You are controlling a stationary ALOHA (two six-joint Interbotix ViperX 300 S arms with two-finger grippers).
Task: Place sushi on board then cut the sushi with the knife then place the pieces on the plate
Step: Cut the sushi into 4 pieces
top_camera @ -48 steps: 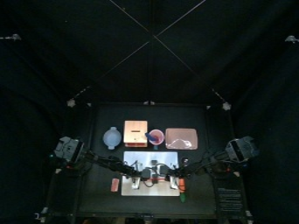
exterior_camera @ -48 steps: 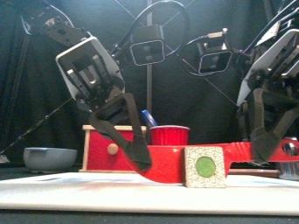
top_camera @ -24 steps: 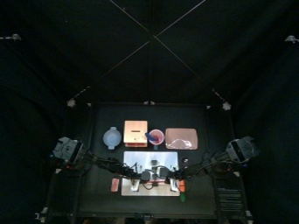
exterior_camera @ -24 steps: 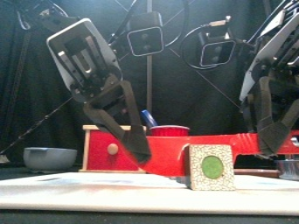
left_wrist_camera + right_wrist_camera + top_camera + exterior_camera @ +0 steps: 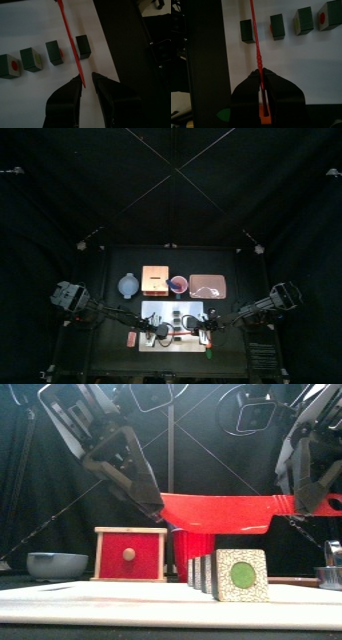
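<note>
One knife [image 5: 221,512] higher now, left gripper [image 5: 85,81] open at its tip, right gripper [image 5: 261,75] tight on it; perhaps four sushi pieces [image 5: 55,53]

Black back curtain [image 5: 171,188] filling the upper half; black side curtains; small black table [image 5: 201,258] below, dim booth
</note>
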